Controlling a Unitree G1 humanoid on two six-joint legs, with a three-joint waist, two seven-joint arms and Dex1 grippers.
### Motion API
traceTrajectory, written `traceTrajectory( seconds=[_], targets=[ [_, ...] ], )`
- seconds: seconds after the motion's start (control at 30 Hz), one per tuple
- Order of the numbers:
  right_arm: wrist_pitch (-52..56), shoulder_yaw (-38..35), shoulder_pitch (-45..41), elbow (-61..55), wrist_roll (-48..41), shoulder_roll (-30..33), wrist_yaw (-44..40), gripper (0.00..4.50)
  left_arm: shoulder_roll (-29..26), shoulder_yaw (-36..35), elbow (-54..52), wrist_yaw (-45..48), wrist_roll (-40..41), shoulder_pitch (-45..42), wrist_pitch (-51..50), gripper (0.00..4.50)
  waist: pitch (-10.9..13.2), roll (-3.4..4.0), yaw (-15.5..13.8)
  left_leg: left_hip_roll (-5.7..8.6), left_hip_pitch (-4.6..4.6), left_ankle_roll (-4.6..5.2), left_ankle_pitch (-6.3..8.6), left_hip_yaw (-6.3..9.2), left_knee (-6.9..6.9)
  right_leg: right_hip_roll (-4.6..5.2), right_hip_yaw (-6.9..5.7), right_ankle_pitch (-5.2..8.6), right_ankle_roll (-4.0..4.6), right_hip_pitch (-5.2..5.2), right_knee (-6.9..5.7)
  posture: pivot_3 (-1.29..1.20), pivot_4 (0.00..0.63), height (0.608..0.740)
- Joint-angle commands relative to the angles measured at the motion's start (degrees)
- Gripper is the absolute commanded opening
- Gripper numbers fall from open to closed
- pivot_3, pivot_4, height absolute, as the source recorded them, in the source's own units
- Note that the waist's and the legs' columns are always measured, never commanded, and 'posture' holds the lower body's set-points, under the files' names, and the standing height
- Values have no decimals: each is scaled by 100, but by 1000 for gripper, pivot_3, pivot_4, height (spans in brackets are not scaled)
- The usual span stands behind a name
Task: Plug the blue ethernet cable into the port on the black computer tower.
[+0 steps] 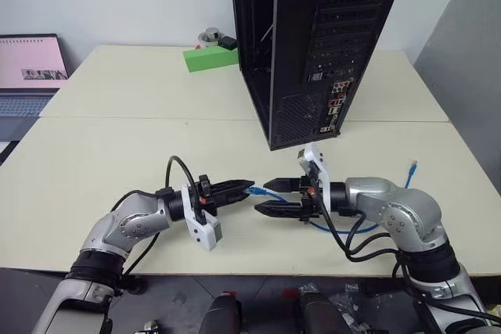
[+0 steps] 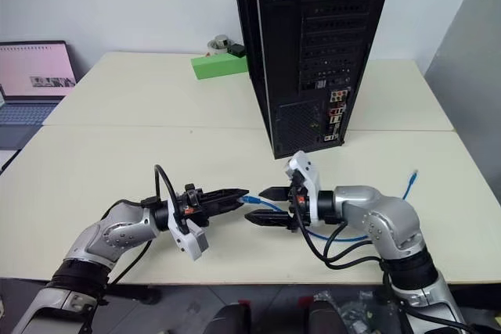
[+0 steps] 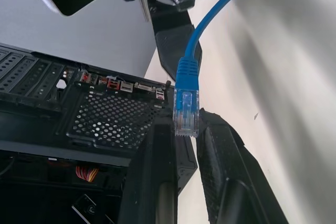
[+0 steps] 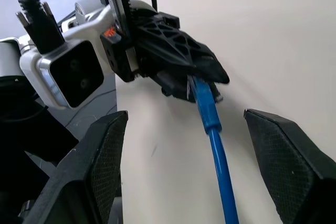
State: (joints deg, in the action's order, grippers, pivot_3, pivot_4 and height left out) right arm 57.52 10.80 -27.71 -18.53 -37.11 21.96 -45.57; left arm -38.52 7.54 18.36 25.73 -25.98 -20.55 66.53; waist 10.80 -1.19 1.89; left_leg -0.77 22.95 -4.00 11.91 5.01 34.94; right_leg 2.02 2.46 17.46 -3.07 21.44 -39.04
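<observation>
Far left, off the table edge: an open laptop (image 1: 31, 76) with a lit pink screen. Further along, at the back of the cream table (image 1: 141, 154): a green box (image 1: 210, 59) with small bits on top.

Low and left of centre: left gripper (image 1: 244, 188), jaws clamped on the plug end of the blue ethernet cable (image 4: 210, 119), pointing sideways toward the other hand. Plug sticks out past the fingertips, clear tip showing in the left wrist view. Facing it just across a small gap: right gripper (image 1: 270, 195), jaws apart, one finger above and one below the cord where it leaves the plug, not touching it as far as can be told. Looks like a handover or regrip in mid-air above the table.

Behind and slightly right: black computer tower (image 1: 313, 44) standing upright, rear panel toward the camera, connector cluster (image 1: 335, 103) low on that panel. Port itself too small to pick out. Rest of the cable trails right, under the right arm, far plug (image 1: 412, 167) lying on the table.

To do this step well: close the right jaws on the boot just behind the plug, square to it, clip side known, tip left free. Release the left only once the right grip is firm; a skewed grip here would likely mean a skewed push at the socket
</observation>
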Motion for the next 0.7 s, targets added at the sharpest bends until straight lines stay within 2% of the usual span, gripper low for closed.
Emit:
traceTrajectory(
  seconds=[0.03, 0.47, 0.5, 0.67, 0.7],
  targets=[
    [-156, 19, -81, -38, -4, -61, 40, 2963, -68, 58, -283, -110, 88, -11, -54, 268, 0, 0, -1, 0, 0, 0, 0, 0, 0, 0, 0, 0, 0, 0, 0, 0, 150, 740],
    [-294, 120, -187, 106, 68, 21, -21, 161, -129, 150, -410, -180, 144, -12, -152, 268, 0, 0, 2, 0, -1, 0, 0, 0, 0, 0, 0, 0, 0, 0, 0, 0, 150, 740],
    [-291, 127, -192, 111, 73, 40, -39, 37, -137, 158, -412, -182, 147, -4, -147, 267, 0, 0, 2, 0, -1, 0, 0, 1, 0, 0, 0, 0, 0, 0, -1, 0, 150, 740],
    [-202, 96, -268, 149, -1, 135, -149, 36, -196, 295, -368, -57, 295, 14, -246, 267, 0, 0, 1, 0, 0, 0, 0, 1, 0, 0, 0, 0, 0, 0, 0, 0, 150, 740],
    [-179, 83, -284, 154, -22, 158, -176, 36, -216, 351, -362, 0, 407, 34, -308, 968, 0, 0, 1, 0, -1, 0, 0, 1, 0, 0, 0, 0, 0, 0, 0, 0, 150, 740]
  ],
)
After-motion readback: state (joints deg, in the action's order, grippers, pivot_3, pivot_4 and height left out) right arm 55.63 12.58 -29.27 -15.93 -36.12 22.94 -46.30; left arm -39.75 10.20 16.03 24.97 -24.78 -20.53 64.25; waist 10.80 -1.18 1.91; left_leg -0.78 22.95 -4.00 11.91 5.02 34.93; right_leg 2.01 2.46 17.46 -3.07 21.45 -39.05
